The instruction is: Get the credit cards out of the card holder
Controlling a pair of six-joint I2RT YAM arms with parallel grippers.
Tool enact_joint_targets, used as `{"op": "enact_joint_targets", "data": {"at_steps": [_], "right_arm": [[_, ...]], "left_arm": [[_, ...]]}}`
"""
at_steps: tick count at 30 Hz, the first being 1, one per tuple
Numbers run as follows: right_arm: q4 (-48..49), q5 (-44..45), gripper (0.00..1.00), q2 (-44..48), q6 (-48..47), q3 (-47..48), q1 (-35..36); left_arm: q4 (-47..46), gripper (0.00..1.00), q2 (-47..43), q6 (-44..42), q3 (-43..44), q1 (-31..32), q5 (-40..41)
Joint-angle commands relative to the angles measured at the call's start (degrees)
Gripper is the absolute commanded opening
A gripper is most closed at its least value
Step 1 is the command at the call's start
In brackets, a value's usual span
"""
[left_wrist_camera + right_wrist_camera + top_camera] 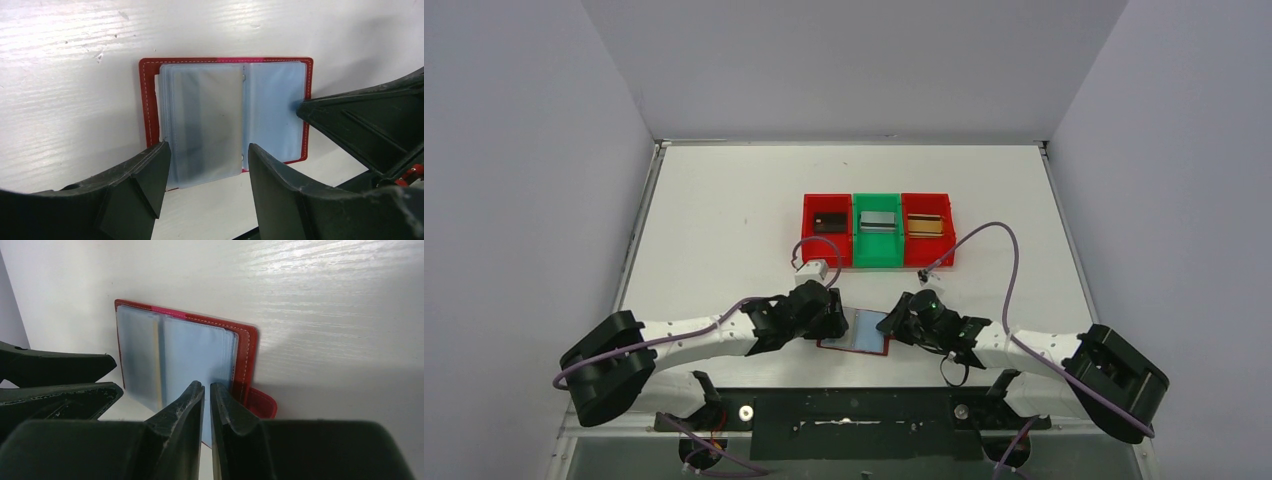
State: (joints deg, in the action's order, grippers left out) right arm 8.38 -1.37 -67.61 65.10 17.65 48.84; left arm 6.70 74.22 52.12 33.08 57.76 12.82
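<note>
The dark red card holder (147, 100) lies open and flat on the table, its bluish clear sleeves (272, 110) facing up. The greyish left sleeve (210, 120) has a dark streak; whether a card is inside I cannot tell. My left gripper (208, 147) hangs open over that sleeve's near edge, nothing between its fingers. My right gripper (206, 386) is nearly shut, its tips resting on the right-hand sleeve (200, 355) beside the red clasp tab (262, 402). Three credit cards lie in the bins: black (828, 223), silver (878, 222), gold (925, 225).
A row of three bins stands behind the holder: red (809, 235), green (876, 258), red (946, 240). Grey walls close in the white table (724, 220) on both sides and at the back. Purple cables loop above both arms.
</note>
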Motion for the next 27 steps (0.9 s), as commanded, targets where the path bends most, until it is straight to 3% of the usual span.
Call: {"op": "enact_joint_targets", "data": {"at_steps": [1, 12, 27], "right_arm": [[1.4, 0.4, 0.13, -1.5, 0.8, 2.1, 0.4], [0.3, 0.8, 0.12, -2.6, 1.2, 1.3, 0.4], [0.4, 0.7, 0.12, -4.2, 1.3, 1.8, 0.3]], "left_arm": [[-2.2, 0.58, 1.7, 0.3, 0.9, -0.2, -1.2], [-3.9, 0.57, 3.9, -0.2, 1.7, -0.1, -3.0], [1.2, 0.57, 4.7, 0.4, 5.4, 2.6, 2.4]]}}
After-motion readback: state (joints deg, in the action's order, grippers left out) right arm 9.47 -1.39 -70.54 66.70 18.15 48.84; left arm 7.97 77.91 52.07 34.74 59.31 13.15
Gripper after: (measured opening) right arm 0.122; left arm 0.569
